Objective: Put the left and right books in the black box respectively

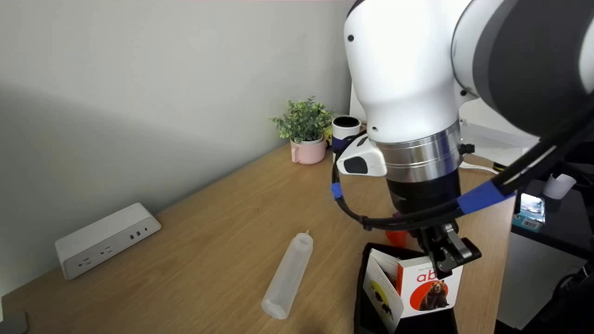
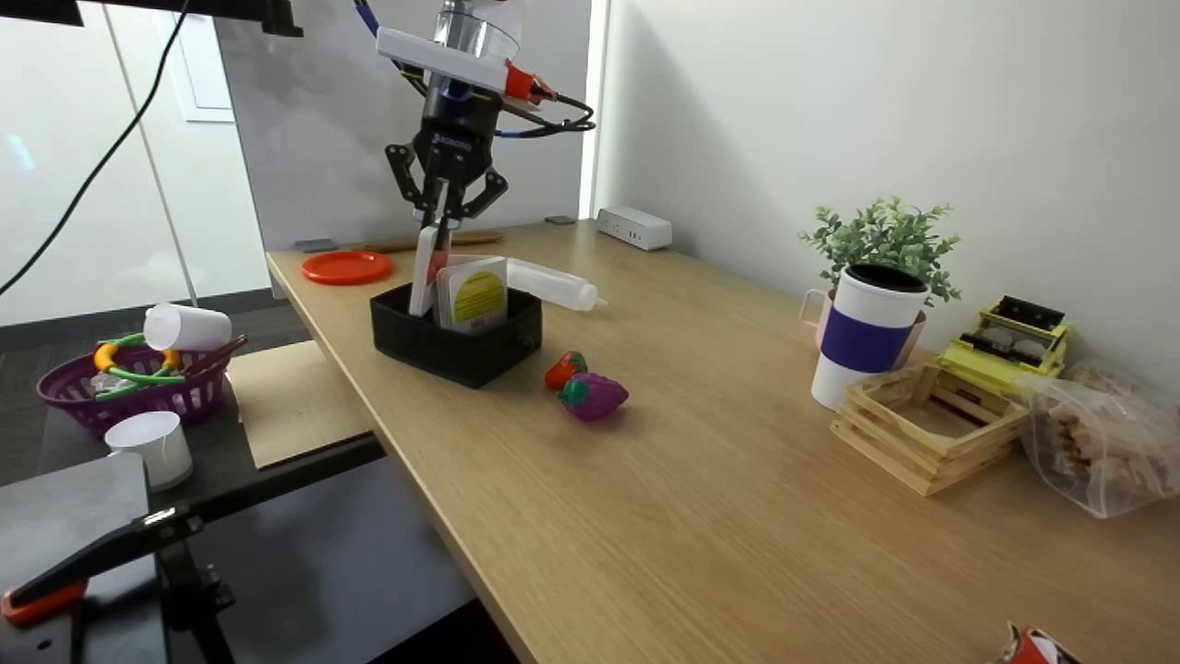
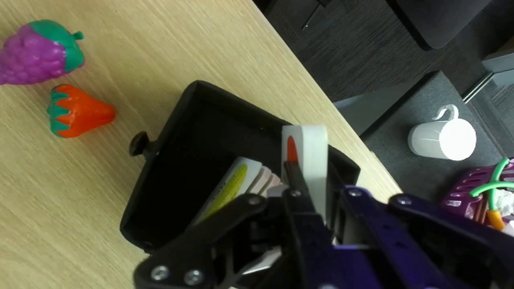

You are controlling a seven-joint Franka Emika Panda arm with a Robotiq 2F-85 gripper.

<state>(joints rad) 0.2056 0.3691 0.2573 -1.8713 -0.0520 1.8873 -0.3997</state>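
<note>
The black box (image 1: 364, 278) sits near the table edge in both exterior views (image 2: 452, 355) and the wrist view (image 3: 180, 116). The booklet with the yellow picture (image 1: 383, 297) stands in it, partly fanned open; it also shows in the wrist view (image 3: 227, 184). The booklet with the red bear picture (image 1: 429, 292) is upright, its lower part inside the box, beside the yellow one (image 2: 475, 293). My gripper (image 1: 450, 262) is shut on this red booklet's upper edge, one finger on each face (image 3: 315, 180). Whether its bottom touches the box floor I cannot tell.
A clear squeeze bottle (image 1: 287, 276) lies beside the box. A toy strawberry (image 3: 82, 112) and purple grapes (image 3: 40, 54) lie close to it. A red plate (image 2: 347, 267) lies beyond. A white power strip (image 1: 109, 239), a plant (image 1: 304, 120) and a wooden crate (image 2: 931, 429) stand farther off.
</note>
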